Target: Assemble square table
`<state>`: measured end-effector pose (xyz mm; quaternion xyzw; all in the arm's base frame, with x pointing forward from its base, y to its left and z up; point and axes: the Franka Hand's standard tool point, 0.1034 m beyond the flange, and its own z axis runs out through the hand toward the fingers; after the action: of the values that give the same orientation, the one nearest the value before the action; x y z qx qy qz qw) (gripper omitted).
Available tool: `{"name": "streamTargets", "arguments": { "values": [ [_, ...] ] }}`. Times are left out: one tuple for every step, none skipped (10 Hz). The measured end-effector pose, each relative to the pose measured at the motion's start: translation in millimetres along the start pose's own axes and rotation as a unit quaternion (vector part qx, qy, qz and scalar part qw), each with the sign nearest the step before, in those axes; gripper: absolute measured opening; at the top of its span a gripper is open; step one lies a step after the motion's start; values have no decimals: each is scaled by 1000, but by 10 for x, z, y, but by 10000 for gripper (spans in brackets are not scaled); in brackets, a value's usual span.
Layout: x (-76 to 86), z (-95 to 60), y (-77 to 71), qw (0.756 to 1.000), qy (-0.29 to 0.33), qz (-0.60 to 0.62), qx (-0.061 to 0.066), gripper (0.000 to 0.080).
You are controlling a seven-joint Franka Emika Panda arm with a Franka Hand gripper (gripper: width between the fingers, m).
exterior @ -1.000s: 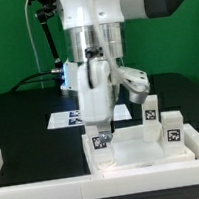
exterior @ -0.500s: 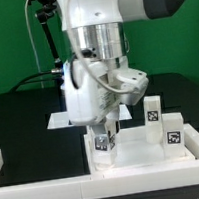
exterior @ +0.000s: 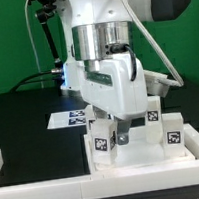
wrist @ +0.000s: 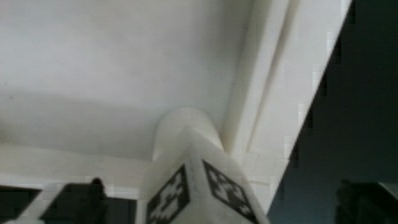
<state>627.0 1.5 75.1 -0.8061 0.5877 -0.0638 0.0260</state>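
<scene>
In the exterior view, left to right: we see a leg post [exterior: 102, 138] upright at the square panel [exterior: 145, 154] near corner, the gripper [exterior: 109, 126] right above it. Finger gap: open. Two more posts [exterior: 163, 123] stand at right.

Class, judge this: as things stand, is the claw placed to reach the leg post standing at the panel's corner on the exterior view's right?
Probably not yet: the claw is over another leg post, while that corner post stands unobstructed.
</scene>
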Motion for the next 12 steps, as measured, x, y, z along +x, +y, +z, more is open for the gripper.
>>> {"name": "streamTargets", "arguments": {
  "values": [
    [20, -1, 3, 998, 3, -59, -2, 649],
    [69, -13, -3, 986, 12, -168, -8, 649],
    [70, -13, -10, 970, 17, -241, -12, 649],
    [78, -12, -14, 962, 18, -272, -11, 649],
    [77, -10, -13, 967, 18, -256, -11, 649],
    [77, -9, -12, 968, 18, -249, -11, 640],
    [79, -8, -11, 969, 19, -247, -11, 640],
    [77, -5, -10, 975, 18, -220, -10, 474],
    [77, -1, -7, 983, 19, -184, -10, 474],
    [75, 9, 6, 988, 18, -151, -11, 294],
    [82, 8, 11, 994, 18, -105, -11, 293],
    [79, 0, 27, 1000, 15, -15, -17, 293]
  ]
}}
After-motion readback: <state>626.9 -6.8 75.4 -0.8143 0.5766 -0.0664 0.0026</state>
